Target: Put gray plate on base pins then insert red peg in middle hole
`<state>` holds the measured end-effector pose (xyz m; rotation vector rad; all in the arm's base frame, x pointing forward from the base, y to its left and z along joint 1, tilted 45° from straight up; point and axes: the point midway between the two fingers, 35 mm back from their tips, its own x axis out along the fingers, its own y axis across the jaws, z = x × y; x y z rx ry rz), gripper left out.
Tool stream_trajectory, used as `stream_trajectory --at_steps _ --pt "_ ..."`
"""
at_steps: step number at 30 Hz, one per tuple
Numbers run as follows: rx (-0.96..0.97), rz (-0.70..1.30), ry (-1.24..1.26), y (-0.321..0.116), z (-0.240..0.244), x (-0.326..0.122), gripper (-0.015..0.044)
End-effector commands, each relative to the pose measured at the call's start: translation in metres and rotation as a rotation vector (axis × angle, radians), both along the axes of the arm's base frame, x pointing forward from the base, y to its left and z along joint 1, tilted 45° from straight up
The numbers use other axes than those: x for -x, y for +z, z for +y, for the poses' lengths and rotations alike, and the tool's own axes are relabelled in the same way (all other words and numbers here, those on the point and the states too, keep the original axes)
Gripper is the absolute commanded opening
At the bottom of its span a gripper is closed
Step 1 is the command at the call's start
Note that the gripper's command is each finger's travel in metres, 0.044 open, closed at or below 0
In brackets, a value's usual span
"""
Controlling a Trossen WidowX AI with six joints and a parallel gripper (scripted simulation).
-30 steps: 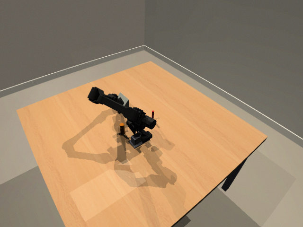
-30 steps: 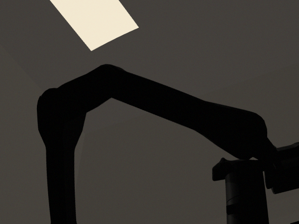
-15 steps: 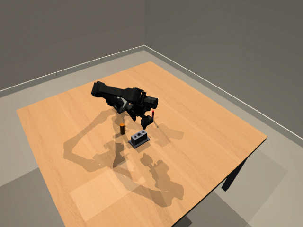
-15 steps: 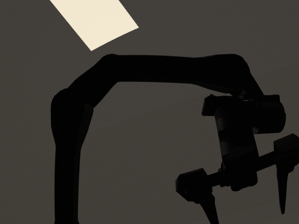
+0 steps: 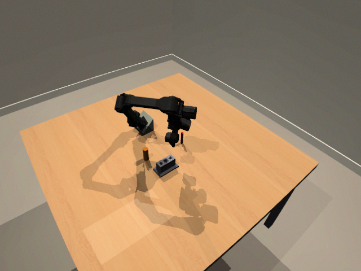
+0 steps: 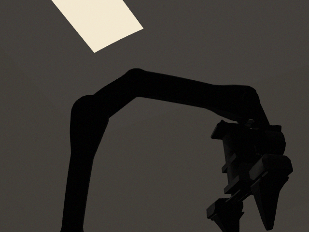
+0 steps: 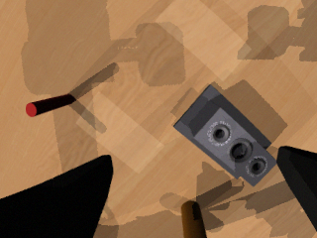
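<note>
The gray plate with three holes lies flat on the dark base near the table's middle. The red peg stands upright on the table, behind and to the right of the plate. My gripper is open and empty. It hangs above the table between the plate and the red peg, close to the left of the peg in the top view. The plate's middle hole is empty.
An orange cylinder stands just left of the plate. A gray wedge block sits by the arm's foot at the back. The exterior view shows only the arm's dark outline from below.
</note>
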<state>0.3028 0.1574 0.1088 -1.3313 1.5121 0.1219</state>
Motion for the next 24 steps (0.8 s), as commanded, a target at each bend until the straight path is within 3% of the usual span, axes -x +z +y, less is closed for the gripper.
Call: stream_trajectory --at_steps 1,20,24 --pt "-0.104 -0.356 -0.428 -0.033 0.026 0.029 0.044" --pt "-0.291 -1.178 -1.326 -0.088 0.061 0.092 0.044" --pt "-0.303 -1.231 -1.38 -0.091 0.061 0.094 0.044"
